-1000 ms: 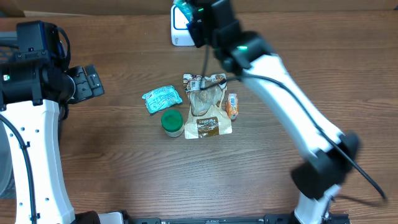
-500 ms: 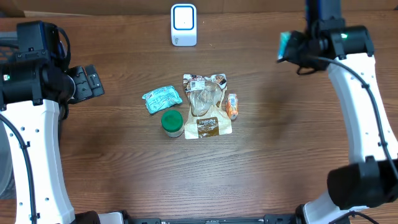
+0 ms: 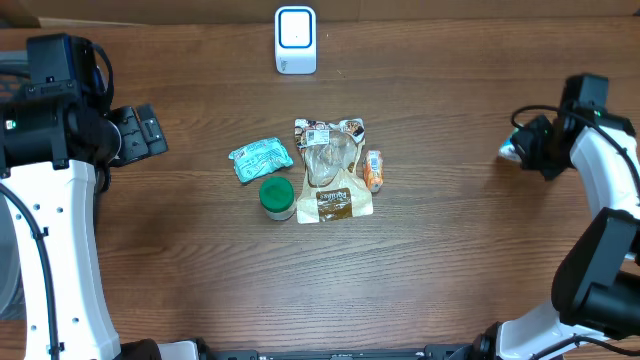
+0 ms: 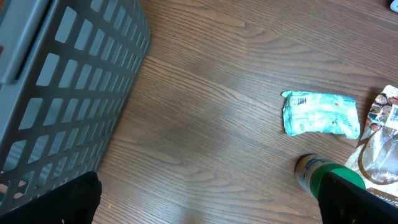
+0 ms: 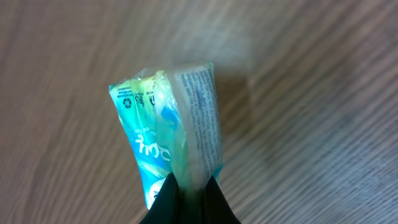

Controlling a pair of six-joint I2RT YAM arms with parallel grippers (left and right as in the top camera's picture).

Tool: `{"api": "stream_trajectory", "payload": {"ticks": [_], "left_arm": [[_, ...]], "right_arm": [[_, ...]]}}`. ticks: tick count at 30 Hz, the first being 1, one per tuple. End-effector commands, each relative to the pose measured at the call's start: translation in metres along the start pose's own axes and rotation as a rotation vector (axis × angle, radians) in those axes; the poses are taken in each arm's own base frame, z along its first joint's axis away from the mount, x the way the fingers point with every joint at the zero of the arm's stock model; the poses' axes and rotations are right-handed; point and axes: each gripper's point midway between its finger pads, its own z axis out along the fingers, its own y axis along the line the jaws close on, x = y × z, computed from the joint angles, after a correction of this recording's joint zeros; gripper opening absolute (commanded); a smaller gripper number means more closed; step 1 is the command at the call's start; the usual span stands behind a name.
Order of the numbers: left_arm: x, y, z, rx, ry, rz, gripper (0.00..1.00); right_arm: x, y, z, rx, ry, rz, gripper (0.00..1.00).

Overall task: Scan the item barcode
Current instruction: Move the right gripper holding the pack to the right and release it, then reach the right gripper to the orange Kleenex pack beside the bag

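**A:** Which containers are there, and what is in them?

**B:** A grey plastic basket (image 4: 62,93) with lattice walls stands at the left. Its inside is hidden. On the wooden bench (image 3: 450,280) a small green-lidded jar (image 3: 277,197) is seen lid-up, and I cannot tell what it holds. Just beside it lies a clear pouch (image 3: 332,170) with a brown printed label and something pale inside.

**A:** Does one view show more than another?

**B:** The left wrist view shows the basket best. Only the overhead view shows the whole white scanner (image 3: 295,40) at the far edge, and a small orange packet (image 3: 373,170) to the right of the pouch. A crinkled teal packet (image 3: 261,160) appears in both. The right wrist view alone shows the task's item close up. It is a teal-and-white sachet (image 5: 174,143), glossy film with fine print and a folded seam.

**A:** Where is that sachet?

**B:** It is over the bench's right side, well apart from the scanner. The right jaws are pinched tight on its lower end, so it stands up from them.

**A:** And the left jaws?

**B:** They are spread wide and hold nothing, with a dark finger at each lower corner of the left wrist view.
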Motion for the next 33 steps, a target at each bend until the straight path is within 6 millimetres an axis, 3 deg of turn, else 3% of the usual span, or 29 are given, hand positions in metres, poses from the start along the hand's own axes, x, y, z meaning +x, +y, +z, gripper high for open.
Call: {"api": "stream_trajectory", "payload": {"ticks": [1,2,4,5,6,11,16,19,24,30,33], "left_arm": [[-0.001,0.002,0.000,-0.010,-0.003,-0.017,1.00],[-0.001,0.002,0.000,-0.010,-0.003,-0.017,1.00],[-0.001,0.002,0.000,-0.010,-0.003,-0.017,1.00],[-0.001,0.002,0.000,-0.010,-0.003,-0.017,1.00],[-0.001,0.002,0.000,-0.010,-0.003,-0.017,1.00],[-0.001,0.002,0.000,-0.010,-0.003,-0.017,1.00],[-0.001,0.002,0.000,-0.010,-0.003,-0.017,1.00],[-0.001,0.002,0.000,-0.010,-0.003,-0.017,1.00],[-0.001,0.002,0.000,-0.010,-0.003,-0.017,1.00],[-0.001,0.002,0.000,-0.010,-0.003,-0.017,1.00],[-0.001,0.002,0.000,-0.010,-0.003,-0.017,1.00]], "right_arm": [[0.007,-0.006,0.005,-0.013,0.021,0.020,0.04],[0.008,-0.007,0.005,-0.008,0.023,0.020,0.07],[0.008,-0.007,0.005,-0.007,0.024,0.020,0.49],[0.007,-0.006,0.005,-0.012,0.019,0.020,0.62],[0.006,-0.005,0.005,-0.016,0.014,0.020,0.68],[0.001,0.013,-0.016,-0.064,0.039,0.004,0.67],[0.022,0.070,-0.050,-0.276,0.140,-0.221,0.61],[0.058,0.101,-0.061,-0.387,0.230,-0.359,0.61],[0.124,0.124,-0.059,-0.389,0.328,-0.573,0.61],[0.193,0.135,-0.045,-0.331,0.376,-0.755,0.54],[0.213,0.133,-0.035,-0.275,0.359,-0.793,0.52]]}}
